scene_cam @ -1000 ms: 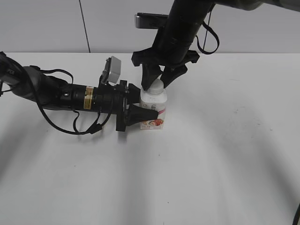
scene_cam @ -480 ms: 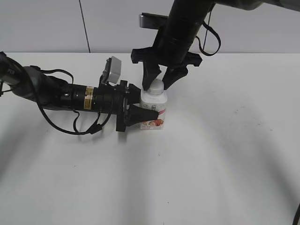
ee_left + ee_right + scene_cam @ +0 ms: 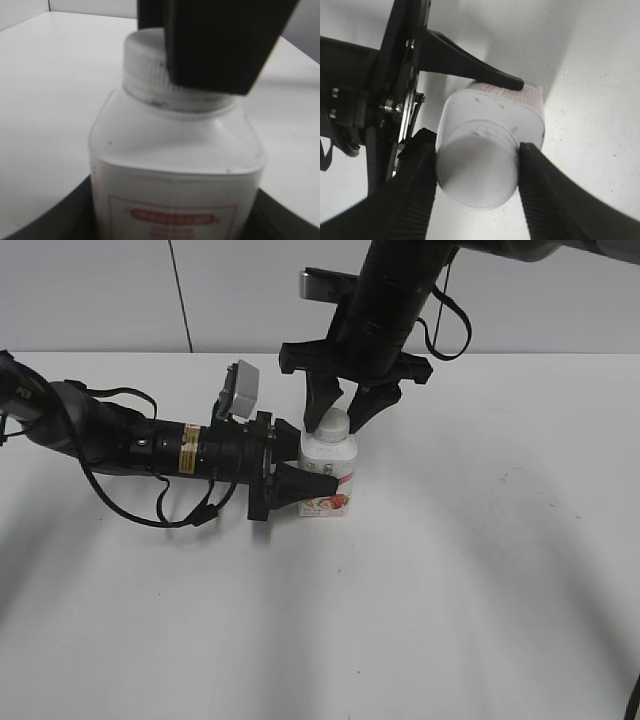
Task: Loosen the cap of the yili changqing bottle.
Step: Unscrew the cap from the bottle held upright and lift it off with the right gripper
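The yili changqing bottle (image 3: 328,472) stands upright on the white table, white with a pink-red label. My left gripper (image 3: 312,462) reaches in level from the left and is shut on the bottle's body (image 3: 175,165), one finger (image 3: 305,484) across the front. The white ribbed cap (image 3: 332,425) sits on the neck. My right gripper (image 3: 477,159) comes down from above and is shut on the cap (image 3: 476,172), its ribbed pads (image 3: 542,190) pressed to both sides. In the left wrist view one right finger (image 3: 220,45) covers part of the cap (image 3: 147,65).
The left arm (image 3: 130,445) lies low along the table (image 3: 480,570) with black cables (image 3: 160,512) looping in front of it. The right arm (image 3: 395,300) rises steeply behind the bottle. A grey wall (image 3: 100,290) closes the far edge.
The right gripper has turned a little about the cap; its crossbar sits lower at its right end and its wrist camera has shifted right. Left gripper and bottle have stayed put.
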Controlling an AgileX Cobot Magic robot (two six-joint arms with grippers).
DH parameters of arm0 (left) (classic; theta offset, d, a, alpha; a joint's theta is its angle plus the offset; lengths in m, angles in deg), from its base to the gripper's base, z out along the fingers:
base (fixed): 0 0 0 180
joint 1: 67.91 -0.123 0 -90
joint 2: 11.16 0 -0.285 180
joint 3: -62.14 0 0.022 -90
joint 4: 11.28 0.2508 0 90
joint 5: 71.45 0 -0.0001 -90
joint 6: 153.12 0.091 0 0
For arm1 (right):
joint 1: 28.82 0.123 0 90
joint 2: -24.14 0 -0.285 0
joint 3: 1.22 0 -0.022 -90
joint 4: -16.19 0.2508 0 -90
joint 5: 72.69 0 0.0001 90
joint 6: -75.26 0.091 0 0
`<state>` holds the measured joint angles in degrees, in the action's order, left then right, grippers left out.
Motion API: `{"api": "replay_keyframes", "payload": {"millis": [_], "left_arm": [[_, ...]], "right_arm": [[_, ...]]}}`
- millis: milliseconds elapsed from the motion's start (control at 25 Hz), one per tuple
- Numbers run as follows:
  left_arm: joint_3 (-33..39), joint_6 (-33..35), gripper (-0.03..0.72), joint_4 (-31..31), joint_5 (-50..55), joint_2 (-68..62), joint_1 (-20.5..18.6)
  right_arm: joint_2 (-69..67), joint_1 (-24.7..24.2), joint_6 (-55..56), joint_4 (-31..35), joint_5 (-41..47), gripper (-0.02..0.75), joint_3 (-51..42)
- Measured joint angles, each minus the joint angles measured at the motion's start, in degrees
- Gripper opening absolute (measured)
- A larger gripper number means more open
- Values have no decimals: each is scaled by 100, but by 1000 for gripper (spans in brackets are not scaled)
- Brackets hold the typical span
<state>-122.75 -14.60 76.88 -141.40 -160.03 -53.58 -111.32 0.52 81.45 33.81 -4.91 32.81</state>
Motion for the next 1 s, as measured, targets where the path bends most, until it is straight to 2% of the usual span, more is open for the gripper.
{"api": "replay_keyframes", "payload": {"millis": [320, 1000], "left_arm": [[0, 0, 415, 0, 0, 0, 0], [0, 41, 386, 49, -31, 0, 0]], "right_arm": [[0, 0, -619, -1, 0, 397, 0], [0, 0, -4645, 80, 13, 396, 0]]}}
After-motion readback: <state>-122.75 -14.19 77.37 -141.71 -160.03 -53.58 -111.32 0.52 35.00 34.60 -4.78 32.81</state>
